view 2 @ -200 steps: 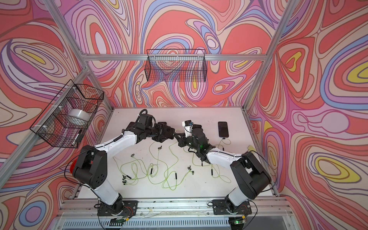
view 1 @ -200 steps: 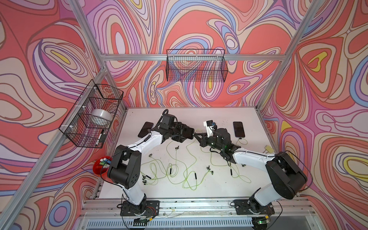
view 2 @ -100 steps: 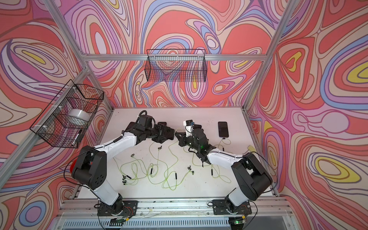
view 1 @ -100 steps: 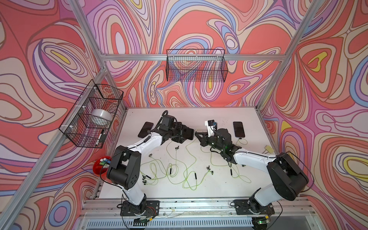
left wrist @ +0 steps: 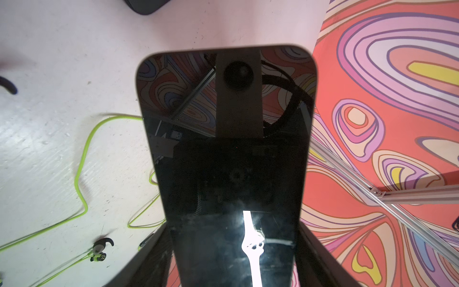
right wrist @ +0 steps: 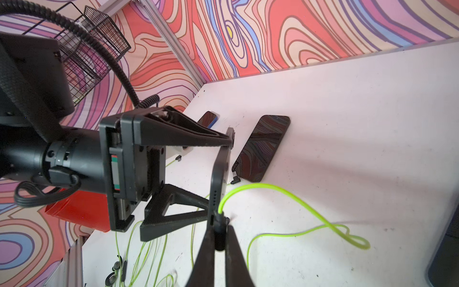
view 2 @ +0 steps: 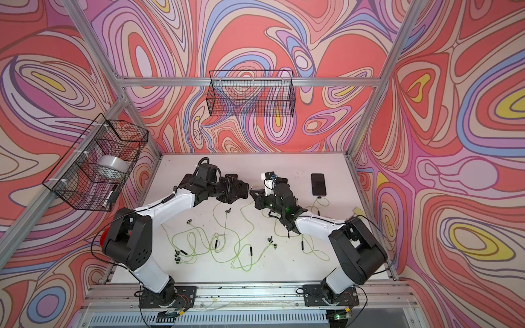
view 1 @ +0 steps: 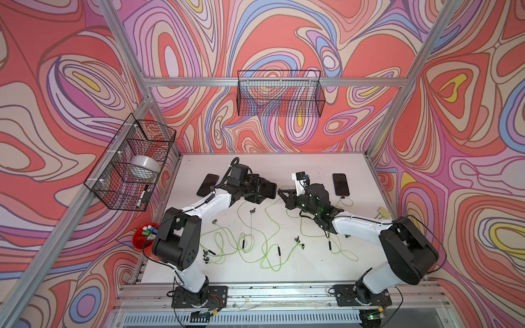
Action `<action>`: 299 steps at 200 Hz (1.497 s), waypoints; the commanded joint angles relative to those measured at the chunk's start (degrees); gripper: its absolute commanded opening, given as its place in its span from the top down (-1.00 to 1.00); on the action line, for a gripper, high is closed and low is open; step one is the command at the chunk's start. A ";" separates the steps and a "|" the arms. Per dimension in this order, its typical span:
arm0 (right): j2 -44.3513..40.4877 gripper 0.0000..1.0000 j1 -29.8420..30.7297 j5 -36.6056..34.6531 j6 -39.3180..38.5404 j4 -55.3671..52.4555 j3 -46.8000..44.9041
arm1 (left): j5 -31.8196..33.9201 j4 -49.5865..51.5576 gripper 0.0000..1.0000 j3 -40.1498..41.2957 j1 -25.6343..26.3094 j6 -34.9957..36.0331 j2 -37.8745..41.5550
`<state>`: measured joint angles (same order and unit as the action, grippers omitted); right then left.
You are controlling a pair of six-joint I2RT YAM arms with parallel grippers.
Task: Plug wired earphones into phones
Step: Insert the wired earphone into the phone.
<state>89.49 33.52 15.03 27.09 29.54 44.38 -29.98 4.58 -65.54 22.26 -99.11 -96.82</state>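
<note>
- In both top views, saw little changed from a second before: found the left gripper (view 1: 260, 191) and right gripper (view 1: 280, 193) still tip to tip near the centre of the table (view 1: 312, 269).
- Spotted the 10 o'clock phone (view 1: 208, 184) lying flat, the 2 o'clock phone (view 1: 340, 184) with a cable (view 1: 343, 196) at its near end, and loose wired earphones (view 1: 243, 244) strewn from centre to 6 o'clock.
- Noted the side basket (view 1: 125, 198) at 9 o'clock holding a pale tape roll (view 1: 143, 167) and a dark marker (view 1: 144, 196), the rear basket (view 1: 279, 105) at 12 o'clock, and a red cup (view 1: 139, 245) at 8 o'clock holding capped pens (view 1: 149, 228).
- In the left wrist view, saw the held phone (left wrist: 228, 154) clamped by its long edges between widely spread fingers (left wrist: 149, 263), with an earbud (left wrist: 100, 248) lying on the table nearby.
- In the right wrist view, found the fingers (right wrist: 233, 258) pressed together on the plug (right wrist: 219, 236), with the plug touching the held phone's end edge beside the port (right wrist: 211, 219); could not tell whether seated.
</note>
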 commanded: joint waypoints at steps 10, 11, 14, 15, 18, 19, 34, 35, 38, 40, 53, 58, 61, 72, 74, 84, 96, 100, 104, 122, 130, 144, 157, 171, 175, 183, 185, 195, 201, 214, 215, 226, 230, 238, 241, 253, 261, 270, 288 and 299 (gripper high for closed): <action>1.13 1.00 0.50 0.39 0.46 -0.21 1.06 | -0.52 -3.18 1.00 0.06 -0.25 -1.09 2.94; 1.17 1.00 0.50 0.37 0.48 -0.20 1.06 | -0.52 -3.22 1.00 0.06 -0.32 -1.09 2.95; 1.22 1.00 0.45 0.44 0.50 -0.11 1.06 | -0.44 -3.12 1.00 0.05 -0.27 -1.09 2.90; 1.21 1.00 0.47 0.44 0.50 -0.10 1.06 | -0.44 -3.10 1.00 0.01 -0.28 -1.09 2.97; 1.23 1.00 0.57 0.44 0.51 -0.10 1.08 | -0.43 -3.09 1.00 -0.02 -0.27 -1.09 3.03; 1.31 1.00 0.58 0.49 0.51 -0.10 1.07 | -0.39 -3.04 1.00 -0.07 -0.28 -1.09 3.03; 1.30 1.00 0.73 0.53 0.59 0.58 0.94 | -0.17 -2.91 1.00 0.04 -0.29 -1.09 3.11; 1.30 1.00 0.75 0.53 0.59 0.68 0.91 | -0.17 -2.91 1.00 0.05 -0.29 -1.09 3.12; 1.19 1.00 0.68 0.45 0.62 0.86 0.78 | -0.13 -2.91 1.00 0.00 -0.22 -1.09 3.12; 1.12 1.00 0.67 0.40 0.64 1.04 0.72 | -0.16 -2.93 1.00 0.11 -0.32 -1.09 3.15; 0.25 1.00 0.75 -0.39 1.01 2.29 -0.17 | 0.00 -2.96 1.00 0.23 -0.28 -1.08 3.12; -0.19 1.00 0.70 -0.73 0.98 2.60 -0.48 | 0.00 -2.94 1.00 0.24 -0.33 -1.09 3.12; -0.50 1.00 0.71 -0.95 0.91 2.70 -0.66 | 0.07 -3.04 1.00 0.31 -0.37 -1.09 3.10; -1.84 1.00 0.74 -1.69 0.52 2.62 -1.13 | 0.03 -3.13 1.00 0.49 -0.33 -1.09 3.04; -2.06 1.00 0.75 -1.78 0.47 2.60 -1.25 | 0.01 -3.16 1.00 0.52 -0.30 -1.15 3.04; -3.12 1.00 0.73 -2.20 0.12 2.04 -1.40 | -0.08 -3.42 1.00 0.51 -0.31 -1.17 2.95; -3.93 1.00 0.75 -2.50 -0.49 0.41 -1.10 | -0.08 -3.56 1.00 0.58 -0.36 -1.17 2.95; -3.98 1.00 0.69 -2.54 -0.72 -0.03 -0.93 | -0.08 -3.60 1.00 0.59 -0.36 -1.17 2.95; -4.10 1.00 0.69 -2.43 -0.88 -0.44 -0.81 | -0.08 -3.68 1.00 0.52 -0.33 -1.17 2.87; -3.67 1.00 0.70 -2.07 -0.64 -0.34 -0.63 | -0.21 -3.85 1.00 0.47 -0.35 -1.33 2.73; -3.21 1.00 0.77 -1.86 -0.55 -0.44 -0.19 | -0.25 -3.96 1.00 0.47 -0.37 -1.43 2.77; -2.05 1.00 1.03 -1.41 -0.58 -0.36 0.41 | -0.21 -4.04 1.00 0.50 -0.31 -1.36 2.94; -1.17 1.00 1.44 -1.32 -0.57 -0.57 1.14 | -0.26 -4.04 1.00 0.52 -0.30 -1.43 3.04; -0.48 1.00 1.55 -1.05 -0.57 -0.40 1.45 | -0.26 -4.01 1.00 0.55 -0.36 -1.35 3.12; -0.31 1.00 1.63 -1.07 -0.55 -0.37 1.50 | -0.25 -4.03 1.00 0.52 -0.34 -1.35 3.12; -0.13 1.00 1.74 -0.98 -0.56 -0.36 1.66 | -0.26 -4.05 1.00 0.58 -0.35 -1.35 3.18; -0.07 1.00 1.77 -0.97 -0.55 -0.38 1.67 | -0.26 -4.05 1.00 0.61 -0.32 -1.35 3.18; 0.15 1.00 1.87 -1.04 -0.52 -0.58 1.89 | -0.34 -4.20 1.00 0.61 -0.35 -1.48 3.12; 0.24 1.00 1.84 -1.08 -0.53 -0.75 1.94 | -0.35 -4.36 1.00 0.74 -0.36 -1.61 3.12; 0.28 1.00 1.83 -1.30 -0.43 -0.71 1.76 | -0.43 -4.58 1.00 0.76 -0.33 -1.70 3.21; 0.26 1.00 1.87 -1.35 -0.44 -0.71 1.72 | -0.43 -4.58 1.00 0.76 -0.31 -1.70 3.21; 0.16 1.00 1.82 -1.64 -0.44 -0.62 1.54 | -0.38 -4.58 1.00 0.83 -0.35 -1.70 3.30; 0.09 1.00 1.81 -1.86 -0.44 -0.56 1.42 | -0.36 -4.58 1.00 0.84 -0.30 -1.70 3.30; -0.17 1.00 1.83 -2.17 -0.46 -0.45 1.23 | -0.36 -4.58 1.00 0.82 -0.34 -1.70 3.30; -0.26 1.00 1.86 -2.27 -0.46 -0.31 1.09 | -0.42 -4.58 1.00 0.91 -0.31 -1.70 3.30; -0.75 1.00 1.86 -2.77 -0.49 0.24 0.51 | -0.43 -4.69 1.00 1.00 -0.36 -1.78 3.21; -1.38 1.00 1.90 -3.10 -0.53 0.60 0.12 | -0.52 -4.82 1.00 1.09 -0.35 -1.85 3.21; -2.12 1.00 1.82 -3.56 -0.71 0.31 -0.07 | -0.56 -4.95 1.00 1.13 -0.30 -1.88 3.17; -2.83 1.00 1.82 -3.98 -1.25 -0.68 0.07 | -0.51 -5.11 1.00 1.12 -0.31 -1.88 3.12; -2.85 1.00 1.86 -4.00 -1.34 -0.86 0.09 | -0.61 -5.13 1.00 1.12 -0.33 -1.88 3.12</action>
<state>88.49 35.07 12.62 26.81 28.97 44.99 -30.00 2.66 -64.66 22.13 -99.77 -96.07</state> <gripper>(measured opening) 0.087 0.726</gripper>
